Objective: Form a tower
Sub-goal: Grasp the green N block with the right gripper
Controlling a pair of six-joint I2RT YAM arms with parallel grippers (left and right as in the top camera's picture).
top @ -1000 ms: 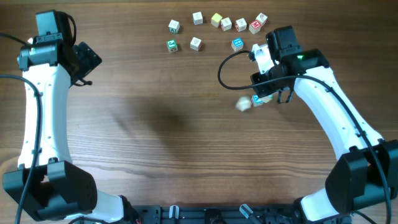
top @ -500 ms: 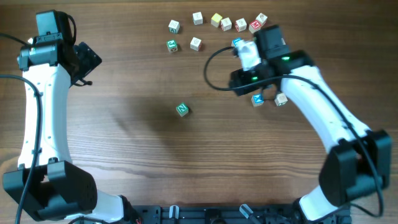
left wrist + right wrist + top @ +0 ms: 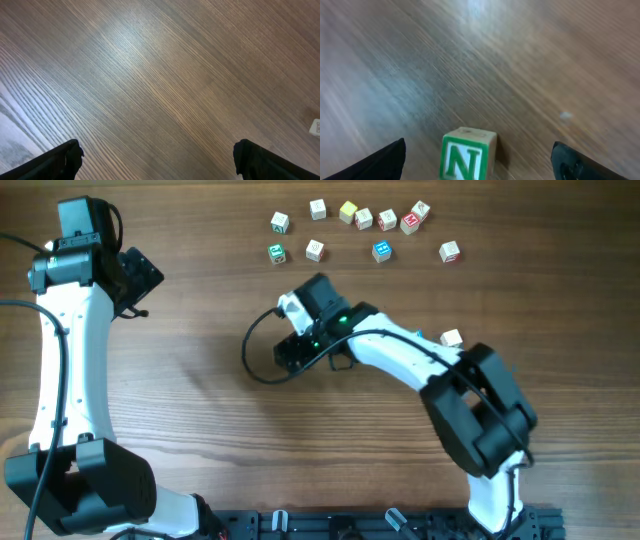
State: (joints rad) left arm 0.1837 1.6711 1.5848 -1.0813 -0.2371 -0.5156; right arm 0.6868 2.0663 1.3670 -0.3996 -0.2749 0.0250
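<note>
No tower shows in any view. A single pale cube with a green "N" face (image 3: 467, 154) stands on the wood, seen only in the right wrist view. My right gripper (image 3: 480, 165) is open, its dark fingers (image 3: 385, 161) well clear of the cube on both sides. From overhead the right gripper (image 3: 292, 355) sits over the table's middle and hides that cube. My left gripper (image 3: 140, 280) hangs at the far left, open over bare wood (image 3: 159, 165).
Several loose letter cubes lie along the back edge, from a white one (image 3: 280, 222) to a red one (image 3: 450, 252). Another pale cube (image 3: 451, 338) lies beside the right arm. A small cube (image 3: 315, 126) shows at the left wrist view's right edge.
The right arm swung from the right side to the table's middle and its jaws opened wide. The green N cube came to rest in the middle. The left arm stayed still.
</note>
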